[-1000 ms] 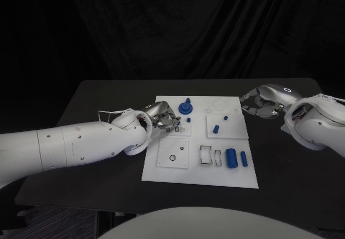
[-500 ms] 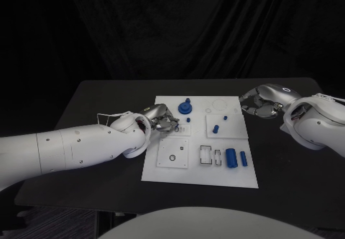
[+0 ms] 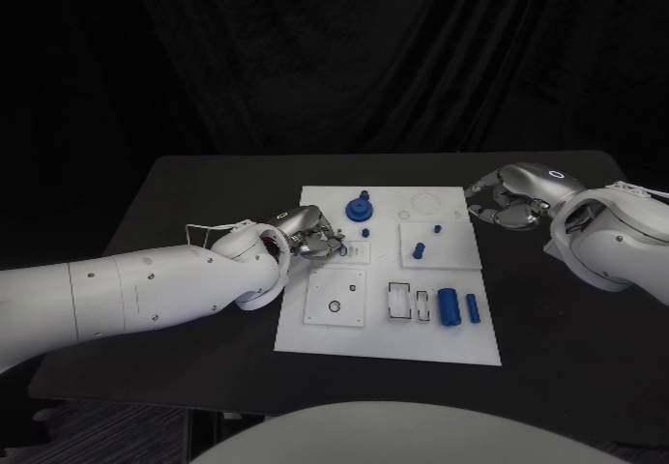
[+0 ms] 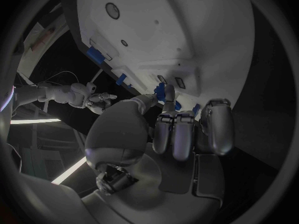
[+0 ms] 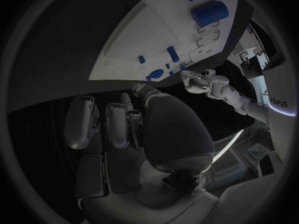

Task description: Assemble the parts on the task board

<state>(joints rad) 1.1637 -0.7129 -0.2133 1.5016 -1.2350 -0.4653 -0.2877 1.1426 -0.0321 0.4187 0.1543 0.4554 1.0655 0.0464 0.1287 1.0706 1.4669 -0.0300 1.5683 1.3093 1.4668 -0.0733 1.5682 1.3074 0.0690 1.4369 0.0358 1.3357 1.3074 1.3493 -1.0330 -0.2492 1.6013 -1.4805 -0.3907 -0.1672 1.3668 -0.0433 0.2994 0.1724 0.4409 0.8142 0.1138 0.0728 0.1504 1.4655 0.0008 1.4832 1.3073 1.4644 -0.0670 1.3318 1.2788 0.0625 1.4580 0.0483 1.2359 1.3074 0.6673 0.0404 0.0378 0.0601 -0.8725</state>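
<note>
The white task board [image 3: 314, 329] lies mid-table. On it stand a blue knob [image 3: 360, 208], a small blue peg [image 3: 365, 232], two more pegs [image 3: 419, 251] and, near the front right, a thick blue cylinder [image 3: 448, 305] beside a thin one [image 3: 473, 308]. My left hand [image 3: 312, 235] hovers over the board's left edge with its fingers curled close together; the left wrist view [image 4: 181, 129] shows a small blue part between them. Off the board's far right corner, my right hand [image 3: 505, 206] is curled in on nothing [image 5: 118, 124].
Several empty slots and holes mark the board's front half [image 3: 404, 300]. Black table [image 3: 195, 193] surrounds the board, with bare room to the left and at the front right. A dark curtain hangs behind.
My left hand has drawn back a little toward the board's left edge. The right hand and the blue parts on the board have not moved.
</note>
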